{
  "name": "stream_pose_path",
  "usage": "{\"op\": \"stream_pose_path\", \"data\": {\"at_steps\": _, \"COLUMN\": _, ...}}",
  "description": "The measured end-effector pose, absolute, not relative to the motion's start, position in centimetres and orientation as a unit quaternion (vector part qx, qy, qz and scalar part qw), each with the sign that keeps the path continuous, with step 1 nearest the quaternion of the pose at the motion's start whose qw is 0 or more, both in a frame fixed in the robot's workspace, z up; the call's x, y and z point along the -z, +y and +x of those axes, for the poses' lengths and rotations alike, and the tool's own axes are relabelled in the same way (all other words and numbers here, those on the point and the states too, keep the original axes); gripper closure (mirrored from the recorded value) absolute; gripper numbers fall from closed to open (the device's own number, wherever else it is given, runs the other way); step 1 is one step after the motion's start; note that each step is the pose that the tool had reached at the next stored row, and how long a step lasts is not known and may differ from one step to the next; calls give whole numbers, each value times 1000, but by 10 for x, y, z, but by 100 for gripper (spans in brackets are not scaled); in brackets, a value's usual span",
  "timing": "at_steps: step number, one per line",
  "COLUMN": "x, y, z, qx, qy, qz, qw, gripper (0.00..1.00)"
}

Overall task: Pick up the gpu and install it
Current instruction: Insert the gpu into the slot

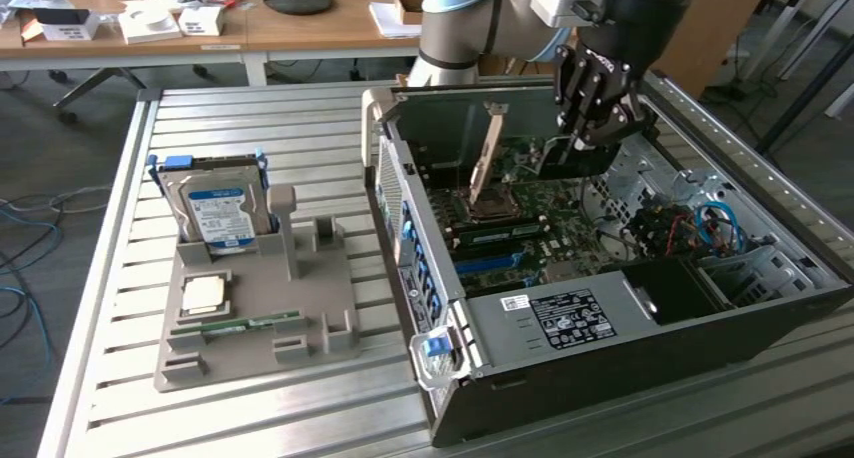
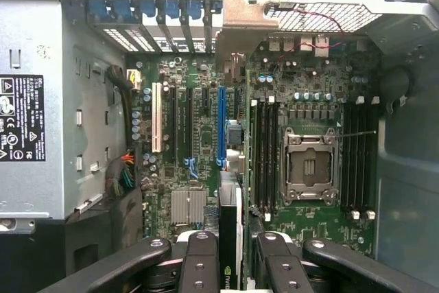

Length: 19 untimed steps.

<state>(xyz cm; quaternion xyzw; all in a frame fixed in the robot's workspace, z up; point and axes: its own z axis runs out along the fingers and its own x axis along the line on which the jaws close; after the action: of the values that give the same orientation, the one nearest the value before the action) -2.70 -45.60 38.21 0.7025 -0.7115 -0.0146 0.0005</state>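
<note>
Dark and edge-on, the gpu is clamped between the fingers of the gripper above the motherboard of the open computer case. In the exterior view it is held at two o'clock from the processor socket.

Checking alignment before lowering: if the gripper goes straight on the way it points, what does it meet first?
Probably the motherboard near the blue slot, with the gpu that the gripper holds touching first; depth is unclear.
</note>
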Motion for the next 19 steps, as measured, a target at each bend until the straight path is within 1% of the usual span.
{"op": "stream_pose_path", "data": {"at_steps": 19, "x": -369, "y": -456, "z": -29, "qx": 13, "qy": -699, "qz": 715, "qw": 0, "gripper": 74}}
